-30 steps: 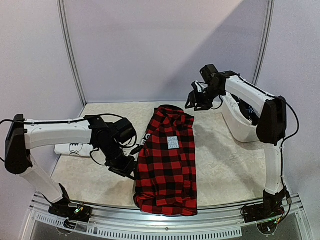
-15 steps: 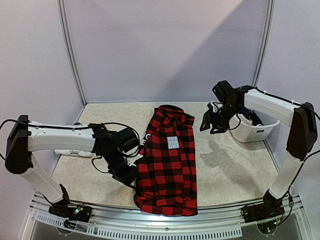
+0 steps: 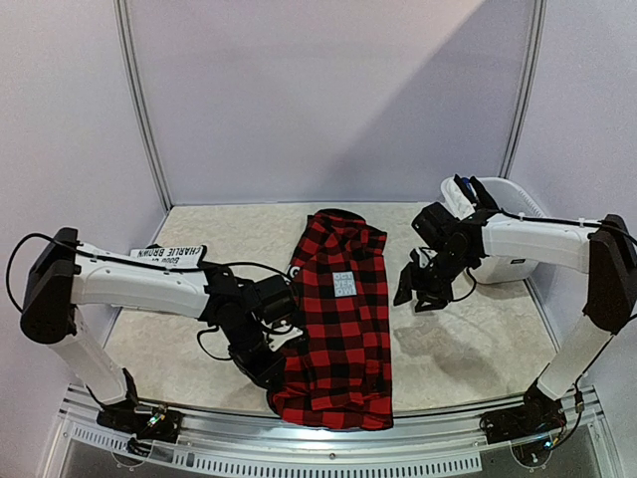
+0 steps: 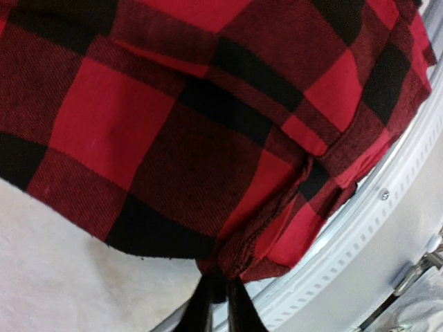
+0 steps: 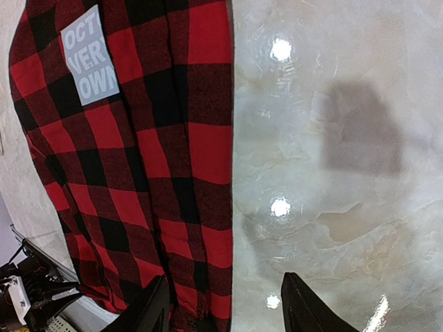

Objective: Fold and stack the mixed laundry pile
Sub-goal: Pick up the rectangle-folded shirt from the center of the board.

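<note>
A red-black plaid shirt (image 3: 338, 319) with a white lettered patch (image 5: 88, 57) lies lengthwise in the middle of the table, its hem hanging over the front edge. My left gripper (image 3: 267, 370) is at the shirt's lower left corner, and in the left wrist view its black fingers (image 4: 239, 315) are pinched together on the shirt's folded edge (image 4: 239, 249). My right gripper (image 3: 418, 294) hovers open above the shirt's right edge (image 5: 225, 152), one finger over cloth and the other over bare table. A folded white T-shirt (image 3: 169, 256) with black print lies at the far left.
A white plastic tub (image 3: 510, 261) stands at the back right behind the right arm, with something blue at its rim. The marbled tabletop (image 3: 468, 339) shows bare to the right of the shirt. A metal rail (image 4: 360, 228) runs along the front edge.
My left gripper slid toward the shirt's lower left corner and shut on its edge. The right arm swung down from the tub to the shirt's right side, staying open.
</note>
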`<state>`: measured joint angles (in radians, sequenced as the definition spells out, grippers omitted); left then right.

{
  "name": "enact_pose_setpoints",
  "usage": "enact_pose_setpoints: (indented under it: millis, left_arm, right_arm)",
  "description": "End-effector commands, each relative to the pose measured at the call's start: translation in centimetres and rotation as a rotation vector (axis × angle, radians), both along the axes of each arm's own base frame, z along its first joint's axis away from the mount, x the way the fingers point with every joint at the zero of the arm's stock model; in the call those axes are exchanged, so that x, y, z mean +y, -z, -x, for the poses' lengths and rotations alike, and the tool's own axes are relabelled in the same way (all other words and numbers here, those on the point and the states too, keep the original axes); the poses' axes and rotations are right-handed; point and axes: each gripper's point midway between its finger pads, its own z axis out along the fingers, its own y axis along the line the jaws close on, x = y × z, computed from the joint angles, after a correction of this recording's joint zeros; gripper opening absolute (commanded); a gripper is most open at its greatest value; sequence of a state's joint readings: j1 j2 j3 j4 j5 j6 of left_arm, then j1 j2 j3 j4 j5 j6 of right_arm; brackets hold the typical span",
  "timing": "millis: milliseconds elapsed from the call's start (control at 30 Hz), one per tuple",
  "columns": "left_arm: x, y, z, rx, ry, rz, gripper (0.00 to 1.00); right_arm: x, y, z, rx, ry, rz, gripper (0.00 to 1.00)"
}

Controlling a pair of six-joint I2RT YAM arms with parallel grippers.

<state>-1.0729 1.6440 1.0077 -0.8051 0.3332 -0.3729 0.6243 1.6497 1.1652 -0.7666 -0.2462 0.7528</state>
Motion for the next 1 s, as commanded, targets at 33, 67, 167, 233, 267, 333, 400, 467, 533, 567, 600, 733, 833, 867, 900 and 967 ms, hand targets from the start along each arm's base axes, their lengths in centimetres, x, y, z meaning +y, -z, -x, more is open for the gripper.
enact_pose_setpoints:
  millis: [33, 67, 167, 233, 267, 333, 400, 467, 533, 567, 600, 733, 833, 867, 900, 967]
  left_arm:
    - [0.4, 1.0, -0.3, -0.084, 0.003, -0.029, 0.0]
    - [0.9, 0.8, -0.3, -0.101, -0.008, -0.032, 0.0]
    - [2.7, 0.2, 0.0, -0.138, -0.074, -0.017, 0.0]
    - [3.8, 0.4, 0.5, -0.141, -0.112, -0.003, 0.0]
    - [4.0, 0.7, 0.7, -0.14, -0.13, 0.004, 0.0]
    - [4.4, 1.4, 1.1, -0.125, -0.148, -0.004, 0.0]
    - [5.2, 2.3, 0.9, -0.129, -0.163, -0.068, 0.0]
    - [5.6, 3.0, 1.1, -0.113, -0.17, -0.102, 0.01]
    - [5.6, 3.1, 1.2, -0.112, -0.172, -0.105, 0.06]
    - [5.5, 2.7, 1.1, -0.119, -0.172, -0.096, 0.1]
    - [5.3, 2.2, 0.9, -0.13, -0.173, -0.083, 0.14]
    - [5.0, -1.5, -0.3, -0.208, -0.185, -0.035, 0.36]
    - [4.9, -4.3, -1.4, -0.266, -0.2, -0.011, 0.51]
    - [4.7, -5.3, -1.7, -0.278, -0.206, 0.006, 0.55]
    - [4.7, -5.9, -1.9, -0.285, -0.212, 0.015, 0.58]
    - [4.8, -6.5, -2.5, -0.295, -0.226, 0.025, 0.62]
  right_arm:
    - [1.3, -0.4, -0.2, -0.018, 0.032, -0.053, 0.55]
    - [1.4, -0.3, -0.3, -0.015, 0.033, -0.051, 0.55]
    - [1.2, -0.1, -0.3, -0.015, 0.036, -0.042, 0.55]
    - [1.1, 0.1, -0.2, -0.012, 0.037, -0.035, 0.55]
    - [1.1, 0.2, -0.2, -0.007, 0.037, -0.034, 0.55]
    - [1.1, 0.5, 0.0, 0.005, 0.039, -0.03, 0.55]
    - [1.0, 0.7, 0.1, 0.016, 0.039, -0.026, 0.55]
    - [1.0, 0.6, 0.2, 0.019, 0.038, -0.023, 0.55]
    - [0.9, 0.4, 0.3, 0.019, 0.038, -0.023, 0.55]
    - [0.9, 0.3, 0.3, 0.019, 0.038, -0.024, 0.55]
    - [0.8, 0.3, 0.4, 0.023, 0.038, -0.022, 0.55]
    - [0.7, 0.2, 1.3, 0.031, 0.037, -0.024, 0.55]
    - [0.8, 0.5, 2.2, 0.038, 0.047, -0.031, 0.55]
    - [0.9, 0.5, 2.5, 0.036, 0.051, -0.037, 0.55]
    - [0.9, 0.7, 2.9, 0.037, 0.052, -0.038, 0.55]
    - [1.2, 0.9, 3.6, 0.04, 0.061, -0.048, 0.55]
